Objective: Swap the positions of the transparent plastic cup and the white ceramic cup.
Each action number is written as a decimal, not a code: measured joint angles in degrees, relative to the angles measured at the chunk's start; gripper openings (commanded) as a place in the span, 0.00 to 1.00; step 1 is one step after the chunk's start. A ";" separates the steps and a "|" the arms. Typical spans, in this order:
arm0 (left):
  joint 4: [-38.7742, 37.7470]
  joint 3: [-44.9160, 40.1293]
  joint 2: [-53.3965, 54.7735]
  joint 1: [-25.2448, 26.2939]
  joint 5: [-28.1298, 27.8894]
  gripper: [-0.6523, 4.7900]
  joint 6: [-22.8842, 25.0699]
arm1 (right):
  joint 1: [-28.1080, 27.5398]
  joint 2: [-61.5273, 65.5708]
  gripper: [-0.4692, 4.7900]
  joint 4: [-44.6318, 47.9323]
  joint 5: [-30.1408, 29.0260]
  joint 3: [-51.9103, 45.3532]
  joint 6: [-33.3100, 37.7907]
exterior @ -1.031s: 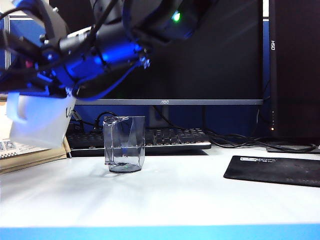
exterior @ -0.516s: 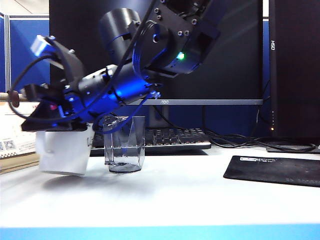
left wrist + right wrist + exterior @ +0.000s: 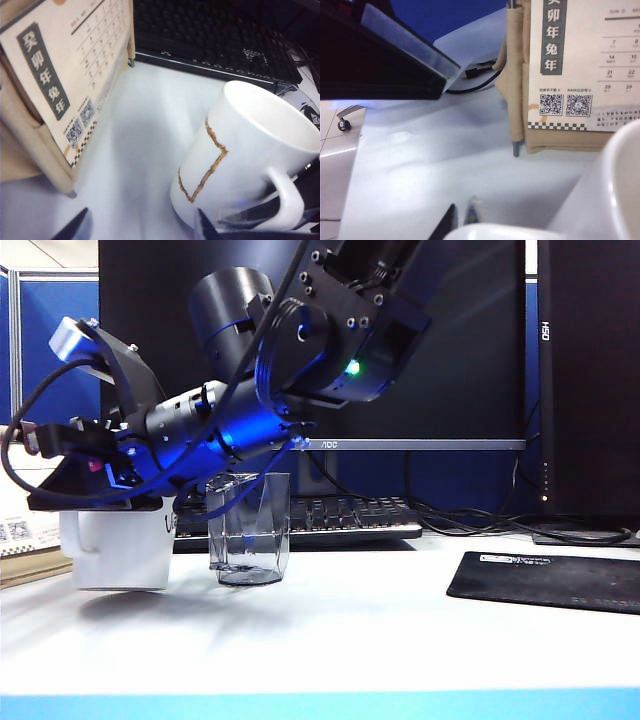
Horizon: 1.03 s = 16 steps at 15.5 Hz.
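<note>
The white ceramic cup [image 3: 120, 550] is upright at the table's left, its base at or just above the surface. My right gripper [image 3: 80, 502] reaches across from the upper right and is shut on the cup's handle [image 3: 285, 205]. In the right wrist view its fingertips [image 3: 460, 217] stand pressed together beside the white ceramic cup [image 3: 615, 195]. The transparent plastic cup [image 3: 250, 530] stands on the table just right of the mug. My left gripper [image 3: 140, 230] is open above bare table, one fingertip close to the mug's base [image 3: 235, 145].
A beige desk calendar [image 3: 60, 85] stands close behind and left of the mug. A black keyboard [image 3: 340, 515] and a monitor [image 3: 420, 360] line the back. A black mouse pad [image 3: 550, 580] lies at the right, with cables behind it.
The right arm has lowered the white mug from a raised, tilted pose at the far left down to table level, now upright beside the clear cup. The clear cup has not moved.
</note>
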 measured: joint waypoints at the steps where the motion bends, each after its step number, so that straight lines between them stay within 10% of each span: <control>1: -0.09 0.00 0.00 -0.02 0.00 0.61 0.04 | 0.00 0.07 0.08 0.11 0.24 0.00 0.28; 16: -0.31 0.00 0.00 -1.03 1.49 0.61 0.17 | 2.73 -0.70 0.08 9.44 3.98 -6.19 7.78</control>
